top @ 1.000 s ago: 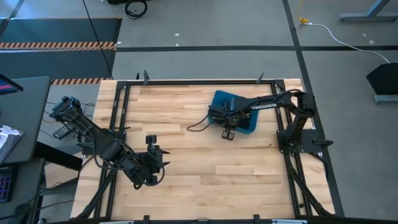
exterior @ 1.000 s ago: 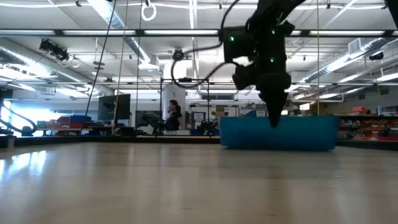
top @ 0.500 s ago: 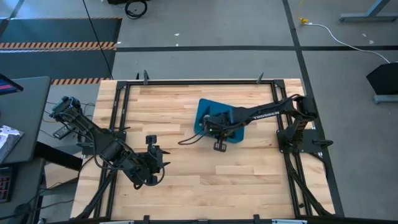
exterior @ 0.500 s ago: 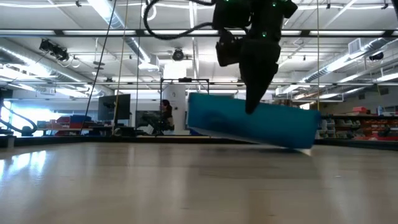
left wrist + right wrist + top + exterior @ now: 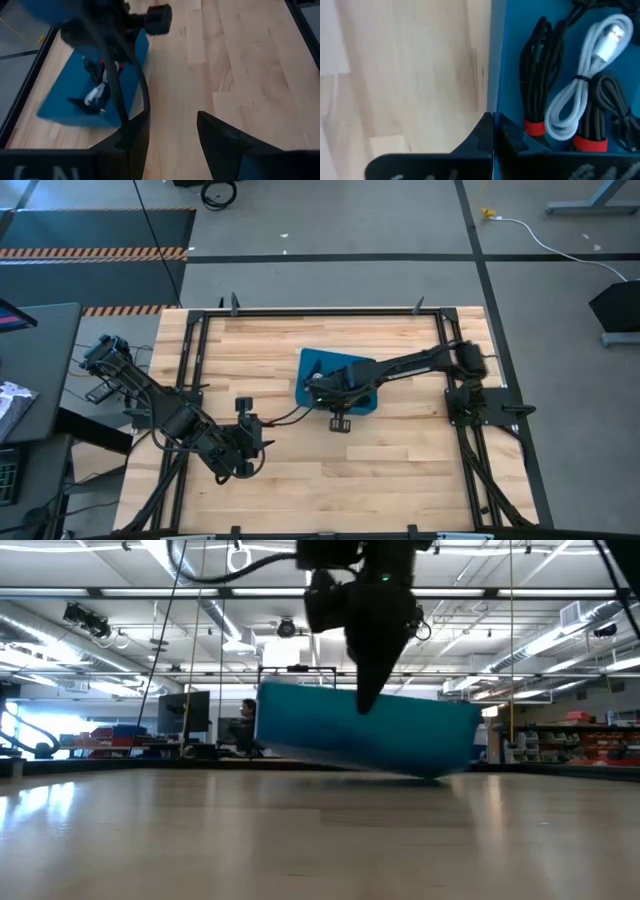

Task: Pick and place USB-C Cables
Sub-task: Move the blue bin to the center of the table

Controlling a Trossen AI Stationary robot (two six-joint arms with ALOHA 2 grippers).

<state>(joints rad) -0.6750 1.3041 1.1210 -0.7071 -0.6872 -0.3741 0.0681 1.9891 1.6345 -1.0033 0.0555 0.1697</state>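
Observation:
A blue bin [image 5: 345,370] stands at the middle of the table and shows tilted in the low view [image 5: 400,740], its left end raised. Inside it lie several coiled USB-C cables: a black one with a red tie [image 5: 536,80], a white one [image 5: 592,75] and another black one with a red tie [image 5: 600,107]. My right gripper [image 5: 314,386] reaches in from the table's right and is shut on the bin's near wall. My left gripper [image 5: 255,442] waits open near the table's left near corner; its fingers [image 5: 220,137] point toward the bin [image 5: 55,102]. My right gripper pinches the blue bin's near wall at its rim [image 5: 493,95], one finger outside over the wood and one inside beside the cables. The fingers come from above, pointing down [image 5: 368,690]. The bin hangs tilted in the hold, its right lower edge [image 5: 435,776] at the table.
Bare wood table [image 5: 400,470] lies to all sides of the bin, framed by black rails [image 5: 200,330]. A loose black wire [image 5: 285,417] runs from the right wrist toward the left arm. People and shelves show in the room beyond.
My right gripper has moved toward the table's left edge and slightly nearer, staying shut on the bin wall. The bin has travelled with it from the table's right part to its middle, turning a little and tipping so that its left end rose.

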